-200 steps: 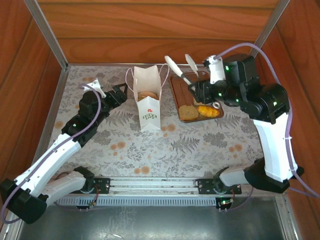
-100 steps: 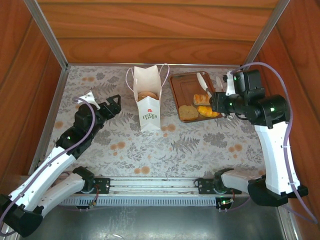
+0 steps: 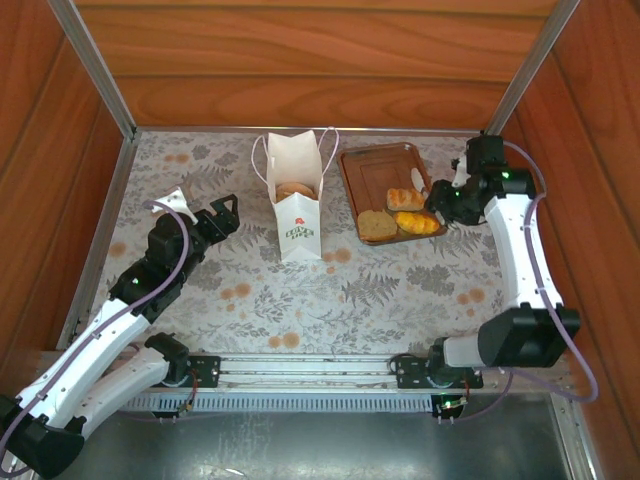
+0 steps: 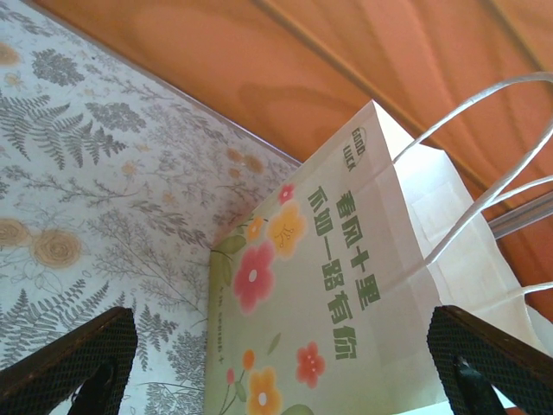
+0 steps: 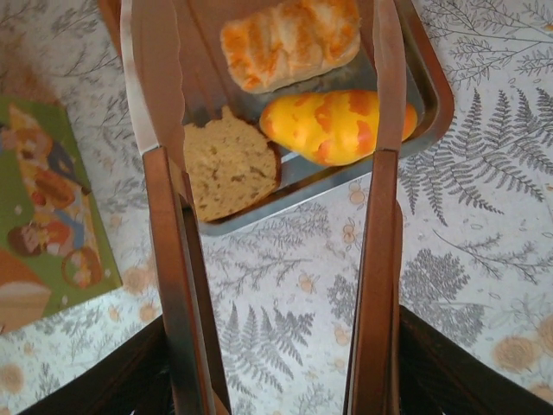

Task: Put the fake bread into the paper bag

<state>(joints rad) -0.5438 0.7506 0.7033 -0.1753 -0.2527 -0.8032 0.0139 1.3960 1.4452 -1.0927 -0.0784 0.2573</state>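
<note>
Gripping spread tongs [image 5: 164, 216] over the tray [image 5: 435, 91], the right claw [image 3: 443, 201] might pinch the yellow bun [image 5: 337, 125] off-centre, squirting it past the tray's rim.

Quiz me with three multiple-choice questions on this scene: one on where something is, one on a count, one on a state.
1. Where is the tray? A) right of the bag B) left of it C) inside it
2. How many bread pieces lie on the tray? A) one B) three C) six
3. The left end effector is: A) shut on a handle B) holding a bun C) open
Answers: 1 A, top view shows it on the bag's right. 2 B, a slice, a striped roll, an orange bun. 3 C, its fingers stand wide apart, empty.
</note>
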